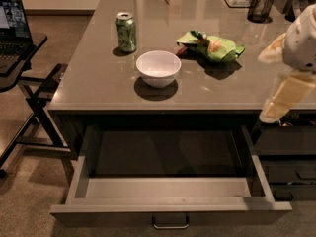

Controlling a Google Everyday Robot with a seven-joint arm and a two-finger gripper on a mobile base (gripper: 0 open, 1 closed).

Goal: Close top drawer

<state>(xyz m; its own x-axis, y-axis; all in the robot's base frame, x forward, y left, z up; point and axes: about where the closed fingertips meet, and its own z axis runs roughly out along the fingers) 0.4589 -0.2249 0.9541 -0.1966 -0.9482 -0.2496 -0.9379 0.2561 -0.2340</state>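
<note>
The top drawer (170, 212) is pulled far out from under the grey counter (98, 85). Its dark-grey front faces me, with a small metal pull (170, 224) at the centre. Its pale grey inner walls show, and nothing shows inside it. My gripper (276, 107), a cream and white shape on the arm, hangs at the right edge of the view over the counter's front right corner. It is above the drawer's right side and apart from it. It holds nothing that I can see.
On the counter stand a green can (126, 31), a white bowl (158, 68), a green chip bag (212, 46) and a black mesh cup (260, 6). Other dark drawer fronts (289, 172) lie to the right. A laptop on a stand (12, 23) is at the left.
</note>
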